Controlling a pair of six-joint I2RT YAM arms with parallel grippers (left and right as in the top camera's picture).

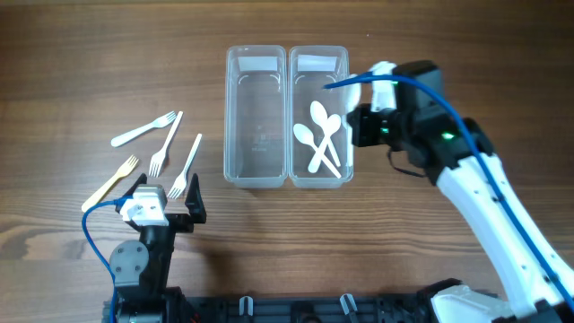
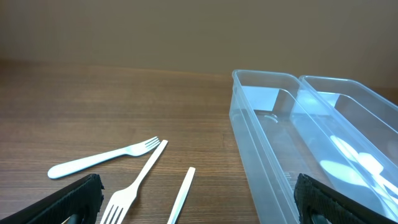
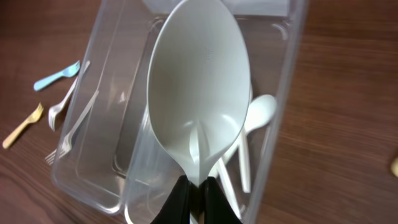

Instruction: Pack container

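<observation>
Two clear plastic containers stand side by side: the left one [image 1: 256, 117] is empty, the right one [image 1: 319, 63] holds several white spoons [image 1: 318, 135]. My right gripper [image 3: 198, 196] is shut on the handle of a white spoon [image 3: 199, 87] and holds it above the right container [image 3: 283, 118]; in the overhead view the gripper [image 1: 359, 126] sits at that container's right rim. Several forks [image 1: 161, 144] lie on the table to the left. My left gripper [image 1: 166, 202] is open and empty just below them; forks [image 2: 134, 186] lie between its fingers in the left wrist view.
A yellowish fork [image 1: 112, 179] and a white fork [image 1: 143, 130] lie at the far left. The container [image 2: 280, 143] stands right of my left gripper. A blue cable runs over the right arm [image 1: 484, 179].
</observation>
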